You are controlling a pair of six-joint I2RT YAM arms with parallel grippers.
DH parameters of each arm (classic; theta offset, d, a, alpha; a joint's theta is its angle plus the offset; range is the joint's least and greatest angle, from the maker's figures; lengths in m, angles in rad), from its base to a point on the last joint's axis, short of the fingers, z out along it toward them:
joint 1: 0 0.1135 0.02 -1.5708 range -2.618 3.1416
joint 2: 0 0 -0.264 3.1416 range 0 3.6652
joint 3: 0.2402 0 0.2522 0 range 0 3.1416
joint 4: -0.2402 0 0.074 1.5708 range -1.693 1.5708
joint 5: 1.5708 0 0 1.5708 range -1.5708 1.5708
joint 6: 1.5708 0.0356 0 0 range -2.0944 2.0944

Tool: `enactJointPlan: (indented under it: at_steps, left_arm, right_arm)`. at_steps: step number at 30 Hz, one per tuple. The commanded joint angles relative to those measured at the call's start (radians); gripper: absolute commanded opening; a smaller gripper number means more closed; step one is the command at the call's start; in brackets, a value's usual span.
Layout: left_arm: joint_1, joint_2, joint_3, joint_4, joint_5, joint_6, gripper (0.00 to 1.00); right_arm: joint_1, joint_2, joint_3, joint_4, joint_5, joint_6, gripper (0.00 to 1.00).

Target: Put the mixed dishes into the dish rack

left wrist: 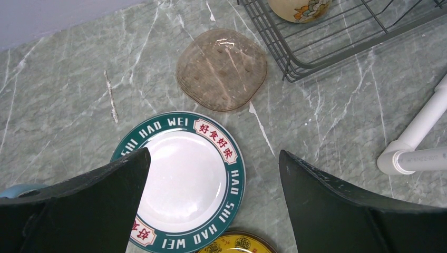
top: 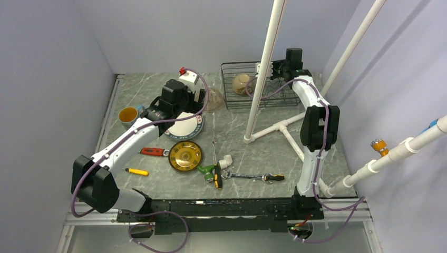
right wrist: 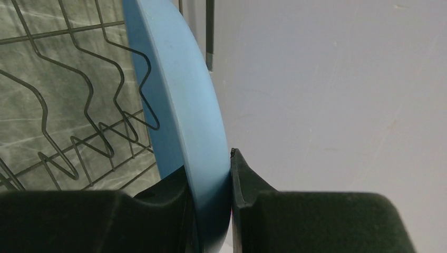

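Your right hand [right wrist: 210, 169] is closed on the rim of the light-blue plate [right wrist: 179, 89], one finger on each face. In the right wrist view the plate stands on edge, leaning slightly, and fills the middle of the frame. The wire slots of the dish rack [right wrist: 79, 105] lie to its left and a pale wall to its right. You cannot tell from here whether the plate touches the wires.

In the overhead view the rack [top: 227, 84] sits at the upper middle of the table [top: 316, 158], with a whitish bowl [top: 241, 83] inside it at its left end.

Your left hand [left wrist: 213, 155] is spread wide and holds nothing. It hangs above the white plate with the green lettered rim [left wrist: 184, 179], which lies flat on the table. A clear brownish glass bowl [left wrist: 221, 68] lies just beyond it, near the rack's corner.

The yellow-centred plate [top: 185, 156] lies lower in the overhead frame, just below the white one. The mug with the yellow inside stands upright at the left, beside the left arm.
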Motion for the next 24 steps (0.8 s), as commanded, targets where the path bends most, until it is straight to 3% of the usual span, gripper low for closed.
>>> enactJointPlan:
  at_steps: [1,4,6,8,18,19,20,21,24]
  left_arm:
    - [-0.005,-0.026,0.0,0.04,-0.009,0.021,0.98]
    - [-0.004,-0.025,0.0,0.038,-0.011,0.021,0.98]
    - [-0.005,-0.025,0.0,0.04,-0.007,0.02,0.98]
    - [-0.005,-0.027,-0.001,0.04,-0.008,0.021,0.98]
    - [-0.004,-0.031,-0.003,0.043,-0.007,0.021,0.98]
    - [-0.005,-0.034,-0.002,0.044,-0.005,0.021,0.98]
    - [-0.005,-0.034,-0.003,0.044,-0.004,0.021,0.98]
    - [-0.005,-0.034,-0.004,0.044,-0.003,0.02,0.98]
    - [-0.005,-0.037,-0.006,0.048,-0.001,0.02,0.98]
  right_arm:
    - [-0.011,0.02,0.083,0.016,-0.046,-0.008,0.0]
    - [-0.01,0.045,0.108,0.001,-0.053,0.002,0.01]
    - [-0.014,0.061,0.132,-0.013,-0.058,0.008,0.19]
    - [-0.013,0.066,0.134,-0.001,-0.055,0.019,0.3]
    - [0.004,0.032,0.109,0.08,0.016,0.169,0.56]
    - [0.007,0.028,0.108,0.083,0.037,0.189,0.61]
    - [0.01,0.02,0.1,0.088,0.054,0.207,0.76]
    - [0.012,0.008,0.09,0.091,0.067,0.224,0.97]
    - [0.017,-0.043,0.049,0.09,0.069,0.27,1.0]
